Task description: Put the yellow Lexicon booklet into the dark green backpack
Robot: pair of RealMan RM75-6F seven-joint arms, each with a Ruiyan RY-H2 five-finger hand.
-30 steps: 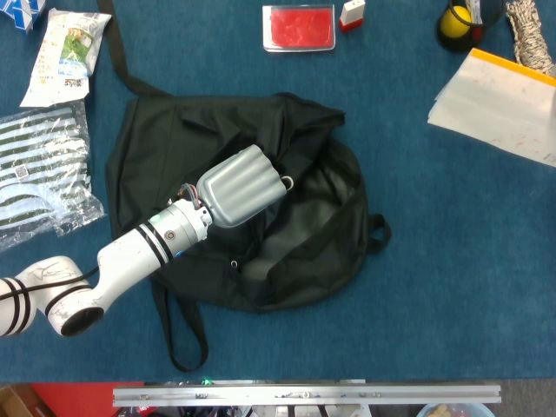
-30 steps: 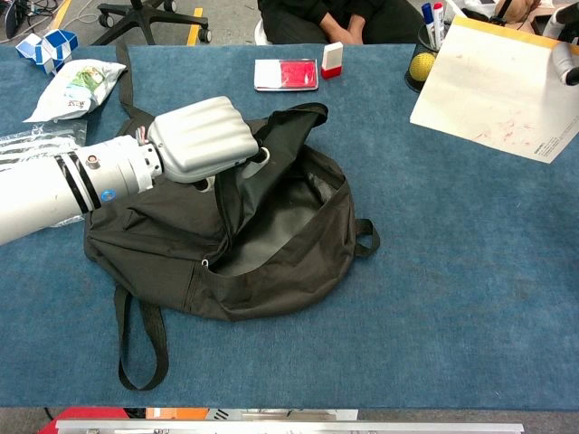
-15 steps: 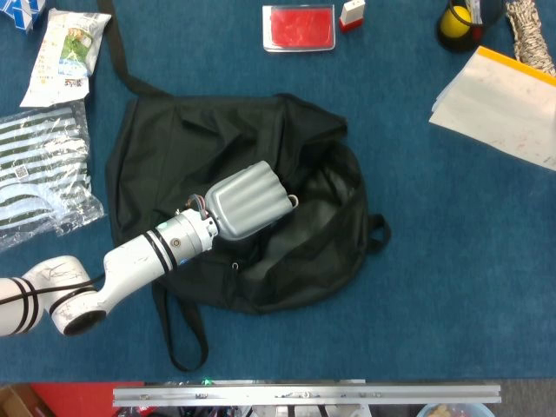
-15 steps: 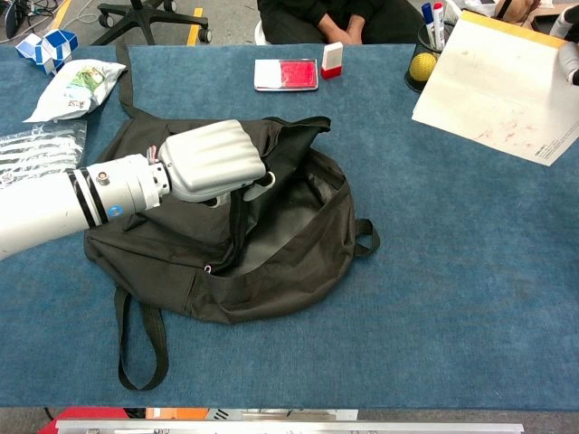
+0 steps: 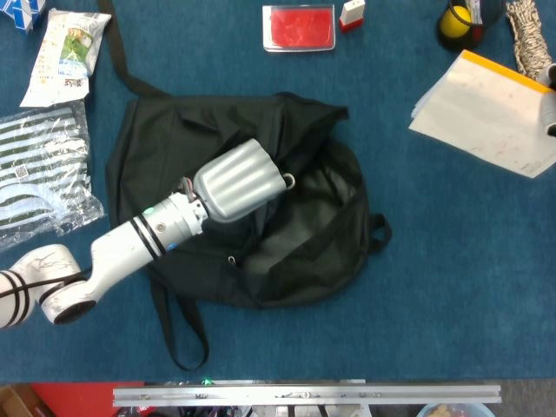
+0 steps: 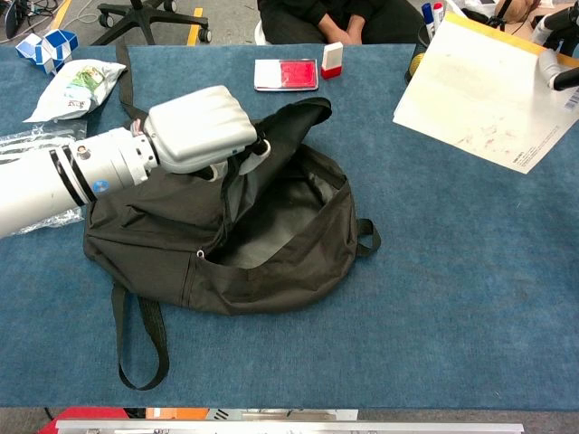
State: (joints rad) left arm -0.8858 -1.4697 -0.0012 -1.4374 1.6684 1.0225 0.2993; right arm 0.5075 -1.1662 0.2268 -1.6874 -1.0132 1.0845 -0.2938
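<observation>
Over the middle of the dark green backpack [image 6: 271, 235], the left hand [image 6: 201, 128] closed on the upper flap of the mouth and lifting it, leaving a dark slot agape toward the right. At the far right edge, only a sliver of the right hand [image 6: 556, 68] visible, apparently gripping the yellow Lexicon booklet [image 6: 488, 86] by its outer edge; too little in frame to tell for certain how it is closed. Booklet well apart from the bag, pale face up, yellow showing along the top edge.

Likely trouble from here: thin fabric slipping out of the left hand and the mouth falling shut; or a broad, flat booklet catching a corner on the rim, since the slot looks narrower than the cover. A one-edge hold could also let the booklet sag or swing on the way across.

Open blue table [image 6: 452, 271] between booklet and bag, nothing lying in the path. Red case [image 6: 286, 74] and small box [image 6: 333, 60] just beyond the bag's top edge; pen cup [image 5: 460, 24] tucked close by the booklet's upper corner, worth clearing.
</observation>
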